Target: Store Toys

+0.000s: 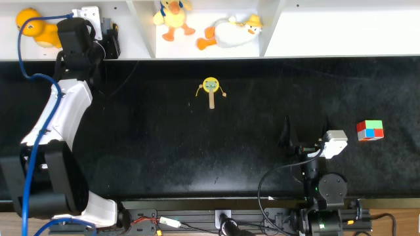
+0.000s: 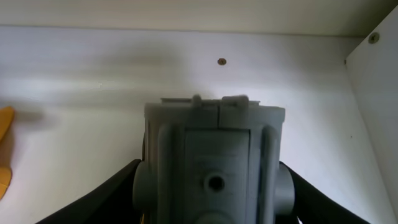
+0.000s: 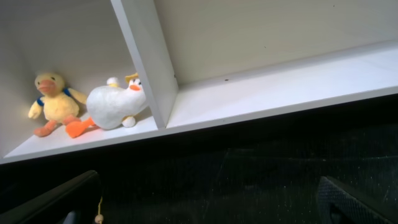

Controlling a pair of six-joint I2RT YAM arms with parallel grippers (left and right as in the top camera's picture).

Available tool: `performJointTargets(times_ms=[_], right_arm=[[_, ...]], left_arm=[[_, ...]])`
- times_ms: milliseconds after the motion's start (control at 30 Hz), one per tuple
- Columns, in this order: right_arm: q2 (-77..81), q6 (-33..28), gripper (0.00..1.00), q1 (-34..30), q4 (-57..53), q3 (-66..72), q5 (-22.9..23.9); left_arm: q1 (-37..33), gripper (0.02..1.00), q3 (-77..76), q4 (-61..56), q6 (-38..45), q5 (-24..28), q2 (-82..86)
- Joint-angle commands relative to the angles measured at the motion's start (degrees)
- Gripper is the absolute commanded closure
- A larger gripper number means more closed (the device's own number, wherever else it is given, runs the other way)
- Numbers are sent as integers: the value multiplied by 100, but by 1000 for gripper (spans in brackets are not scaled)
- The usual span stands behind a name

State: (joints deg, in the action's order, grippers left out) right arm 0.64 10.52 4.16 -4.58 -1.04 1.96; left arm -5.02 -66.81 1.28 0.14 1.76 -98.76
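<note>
My left gripper is inside the left compartment of the white shelf, shut on a grey blocky toy that sits between its black fingers. An orange-yellow toy rests at that compartment's far left. A yellow duck plush and a white goose plush lie in the middle compartment. On the black table are a small yellow toy on a stick and a colour cube. My right gripper hovers open high over the table at front right, left of the cube.
The shelf's right compartment is bare. A white divider separates it from the plush toys. Blue cable runs along the left arm. The black mat is open between the stick toy and the arm bases.
</note>
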Motion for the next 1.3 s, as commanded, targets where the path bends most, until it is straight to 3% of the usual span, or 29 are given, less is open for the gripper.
performJointTargets(times_ms=[33, 633, 1033, 1300], right_arm=[[-39, 39, 5, 37, 31, 79, 63], [-39, 39, 5, 37, 31, 79, 63], [-39, 39, 5, 37, 31, 79, 63], [-39, 42, 7, 37, 31, 79, 63]], left_arm=[[-50, 632, -190, 9, -59, 116, -26], [-50, 246, -190, 13, -61, 116, -26], [-46, 152, -243, 98, -61, 120, 66], [103, 123, -267, 1193, -55, 118, 946]])
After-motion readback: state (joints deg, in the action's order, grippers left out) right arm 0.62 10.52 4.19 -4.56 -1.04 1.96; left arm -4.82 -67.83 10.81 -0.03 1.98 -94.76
